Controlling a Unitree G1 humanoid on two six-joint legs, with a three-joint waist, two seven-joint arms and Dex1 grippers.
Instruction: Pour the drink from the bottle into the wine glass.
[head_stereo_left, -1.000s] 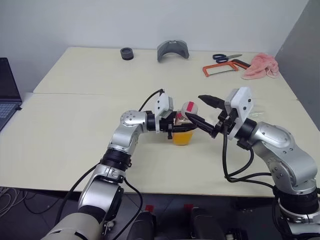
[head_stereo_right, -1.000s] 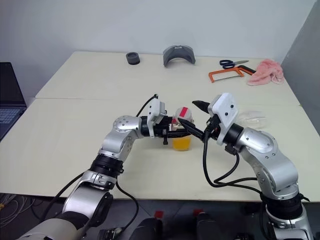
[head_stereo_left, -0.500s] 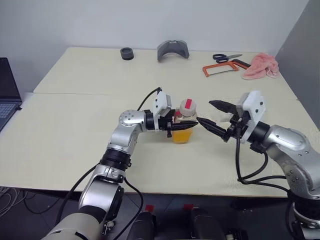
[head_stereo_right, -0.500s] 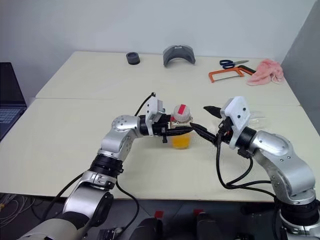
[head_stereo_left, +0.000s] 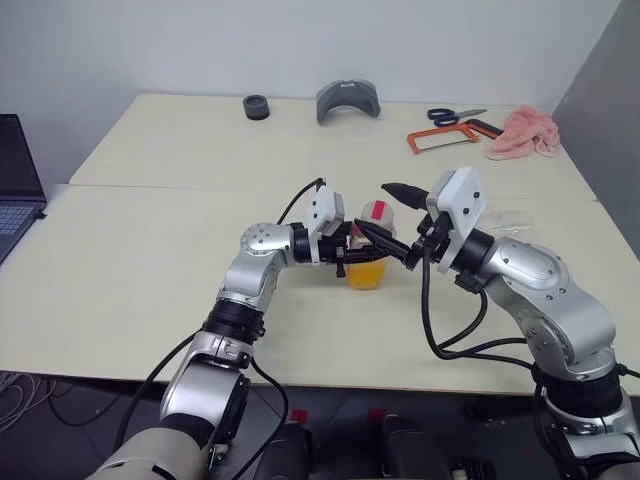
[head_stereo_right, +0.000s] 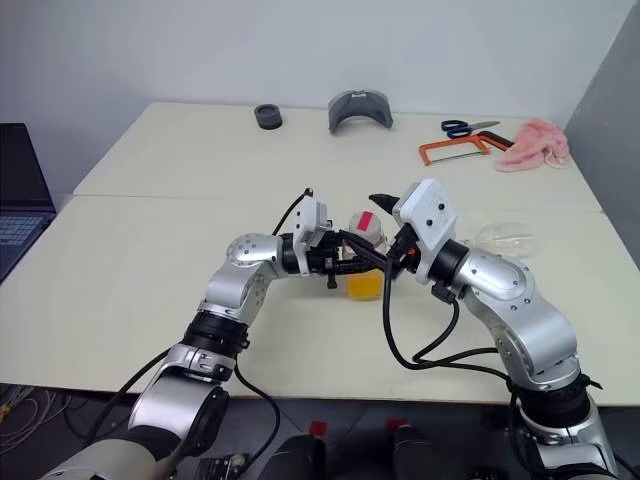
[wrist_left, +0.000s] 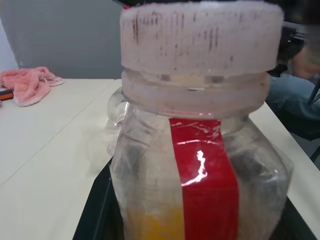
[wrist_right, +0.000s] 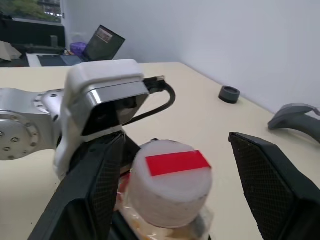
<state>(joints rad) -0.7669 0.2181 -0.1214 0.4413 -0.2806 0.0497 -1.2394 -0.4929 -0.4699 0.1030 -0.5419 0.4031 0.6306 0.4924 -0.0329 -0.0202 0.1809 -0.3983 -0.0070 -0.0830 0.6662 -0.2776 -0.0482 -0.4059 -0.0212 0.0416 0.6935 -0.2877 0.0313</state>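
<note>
Returning from its retreat, the right gripper (wrist_right: 170, 165) now straddles the capped bottle (head_stereo_left: 368, 262) with jaws spread, while the left gripper (head_stereo_left: 352, 252) stays clenched on it above the bench (head_stereo_left: 150, 260), so uncapping appears imminent.

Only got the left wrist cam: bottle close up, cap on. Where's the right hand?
Observer: Right hand is open at the cap, one finger on each side of it, with a gap showing on both sides.
Operator: Left hand actually gripping?
Observer: Yes. The head view shows the left hand shut on the bottle just below the neck, bottle upright.
Operator: Where's the glass?
Observer: The glass is on the table, beyond the right arm and well apart from the bottle. I cannot tell whether it stands upright.
</note>
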